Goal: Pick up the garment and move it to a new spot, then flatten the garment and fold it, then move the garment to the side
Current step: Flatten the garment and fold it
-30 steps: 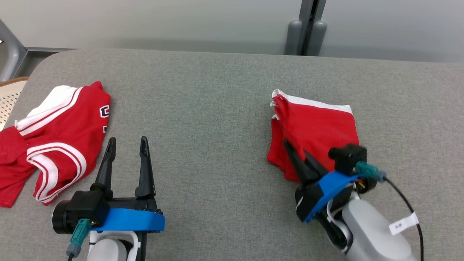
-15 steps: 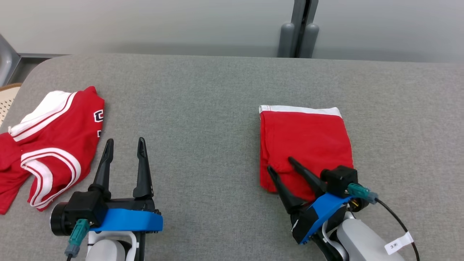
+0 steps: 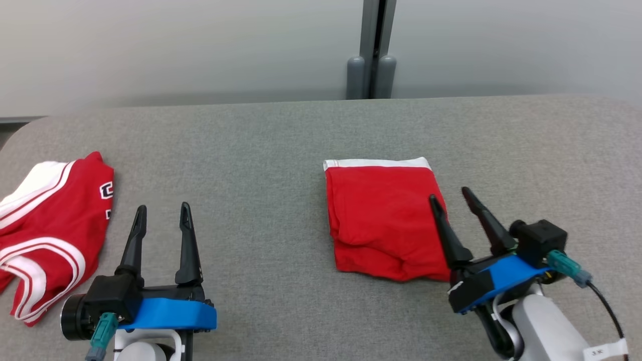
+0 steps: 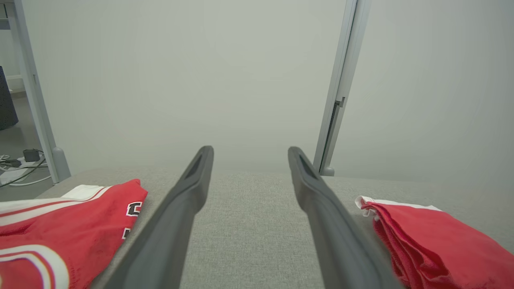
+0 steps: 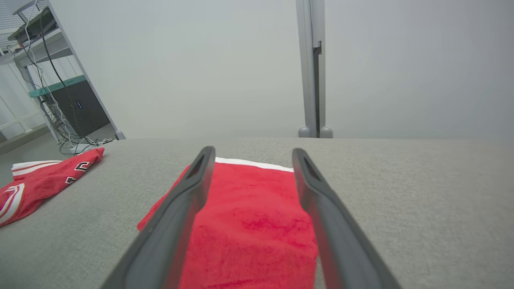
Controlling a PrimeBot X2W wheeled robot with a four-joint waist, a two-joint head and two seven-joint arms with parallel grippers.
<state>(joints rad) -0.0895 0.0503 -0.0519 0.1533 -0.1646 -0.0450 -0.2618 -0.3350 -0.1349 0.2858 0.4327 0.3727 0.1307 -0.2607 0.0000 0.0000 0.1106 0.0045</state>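
From the head view, we are seeing the folded red garment [image 3: 383,220] lying flat on the grey tabletop [image 3: 261,145], right of centre, its white band along the far edge; our right end effector [image 3: 449,194] is sitting at the garment's near right corner with its fingers spread wide and gripping nothing (one finger is crossing the cloth's right edge, the other is over bare tabletop); our left end effector [image 3: 163,207] is standing wide and empty too, between the folded piece and a red jersey [image 3: 50,225] with white stripes that is lying rumpled at the left edge.

From the left wrist view, we are looking along parted fingers at bare tabletop, the jersey at the left and the folded garment at the right.

From the right wrist view, we are looking along spread fingers over the folded garment; whether they are touching it we cannot tell; the jersey is lying well apart at the far left.
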